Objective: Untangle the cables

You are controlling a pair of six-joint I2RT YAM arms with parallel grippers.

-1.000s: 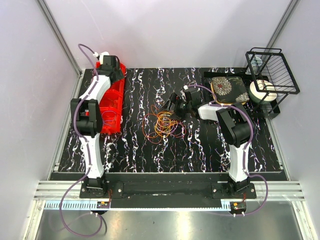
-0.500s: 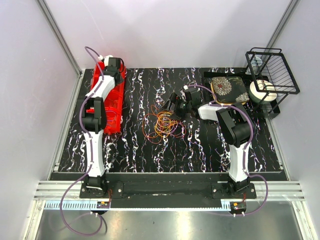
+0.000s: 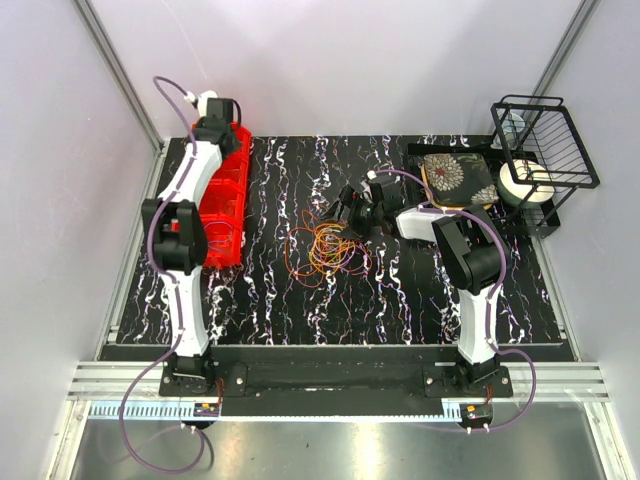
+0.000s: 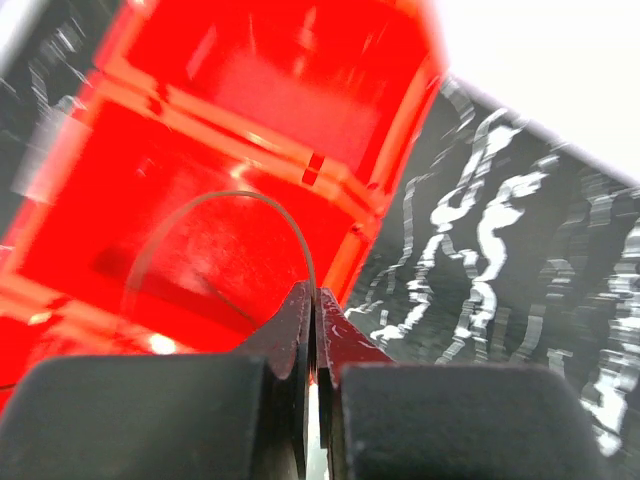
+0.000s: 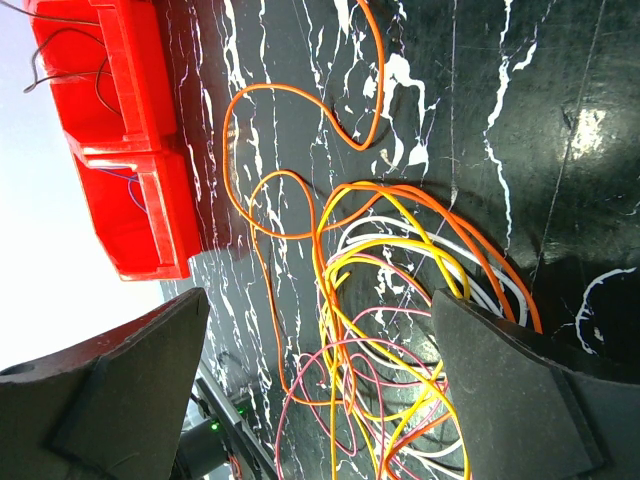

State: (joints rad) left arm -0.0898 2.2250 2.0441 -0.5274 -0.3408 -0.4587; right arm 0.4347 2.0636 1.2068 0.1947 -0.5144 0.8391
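Observation:
The cables (image 3: 325, 250) lie in a tangle of orange, yellow, pink and white loops at the middle of the black marbled table. My right gripper (image 3: 347, 214) hangs just beyond the tangle's far right side, open. In the right wrist view its fingers straddle the cables (image 5: 400, 300) without touching them. My left gripper (image 3: 218, 132) is over the far end of the red bin (image 3: 225, 200). In the left wrist view the left gripper (image 4: 313, 296) is shut on a thin grey cable (image 4: 240, 193), which arcs from the tips over the red bin (image 4: 200, 120).
A black wire rack (image 3: 545, 140), a flower-patterned plate (image 3: 458, 178) and a white roll (image 3: 525, 180) stand at the far right. The red bin (image 5: 130, 150) holds a few thin wires. One orange loop (image 5: 300, 130) trails from the tangle toward the bin.
My left gripper has gone from open to shut over the bin's far end, and its wrist shifted slightly. The right arm and the tangle have not moved.

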